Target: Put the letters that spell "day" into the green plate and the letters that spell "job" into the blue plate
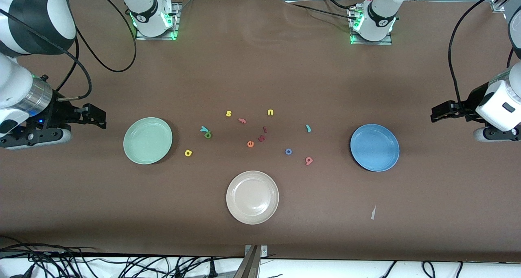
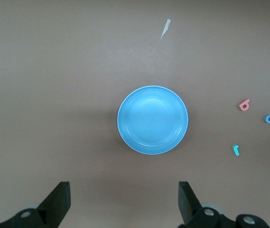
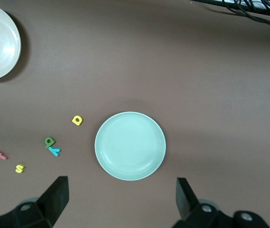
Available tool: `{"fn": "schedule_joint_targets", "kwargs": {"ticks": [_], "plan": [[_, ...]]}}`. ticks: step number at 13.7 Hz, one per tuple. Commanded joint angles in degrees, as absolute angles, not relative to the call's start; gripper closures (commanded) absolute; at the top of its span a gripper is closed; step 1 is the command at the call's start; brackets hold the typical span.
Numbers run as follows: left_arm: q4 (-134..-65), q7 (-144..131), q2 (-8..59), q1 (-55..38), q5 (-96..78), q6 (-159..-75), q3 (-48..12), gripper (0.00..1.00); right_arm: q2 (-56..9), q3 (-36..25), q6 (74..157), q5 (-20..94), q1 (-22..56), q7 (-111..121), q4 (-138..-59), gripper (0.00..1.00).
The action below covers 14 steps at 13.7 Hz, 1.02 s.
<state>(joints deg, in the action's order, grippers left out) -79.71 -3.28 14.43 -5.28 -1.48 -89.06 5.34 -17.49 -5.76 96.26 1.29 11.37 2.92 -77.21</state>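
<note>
So nothing's been sorted yet, all the letters sit loose on the tabletop [image 1: 260,66] in the middle, between the two target plates. The green plate [image 1: 147,140] is at the right arm's end and the blue plate [image 1: 375,147] at the left arm's end, which makes sense: each arm gets its own drop zone close by.

The layout kind of helps too. The yellow a [image 1: 188,152] lies just beside the green plate, and the dark green d [image 1: 208,135] and light teal y [image 1: 204,128] are touching or nearly so a bit more toward the middle. On the blue plate's side of the cluster you've got the teal j [image 1: 308,128], the blue o [image 1: 288,151] and the pink-red b [image 1: 309,160].

Distractors sit in between: yellow s [image 1: 228,113], yellow u [image 1: 270,112], orange e [image 1: 250,144], some dark red letters [image 1: 262,138], plus a beige plate [image 1: 252,197] nearest the front camera.

The right gripper [image 1: 95,117] hangs over the tabletop out past the green plate, jaws spread wide and empty. The left gripper [image 1: 441,112] does the same out past the blue plate. I'd guess both are parked there for an overview before the first pick.
</note>
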Motion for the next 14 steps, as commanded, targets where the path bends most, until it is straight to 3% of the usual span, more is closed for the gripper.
{"fn": "schedule_joint_targets", "kwargs": {"ticks": [1, 14], "plan": [[-81.8, -2.4, 12.7, -5.1, -2.6, -88.9, 5.5, 0.00, -17.2, -5.6, 95.4, 0.6, 11.4, 3.4, -76.9, 0.00], [-86.1, -2.4, 9.4, -5.2, -2.3, -89.2, 5.4, 0.00, -17.2, -5.6, 95.5, 0.6, 11.4, 3.5, -76.8, 0.00]]}}
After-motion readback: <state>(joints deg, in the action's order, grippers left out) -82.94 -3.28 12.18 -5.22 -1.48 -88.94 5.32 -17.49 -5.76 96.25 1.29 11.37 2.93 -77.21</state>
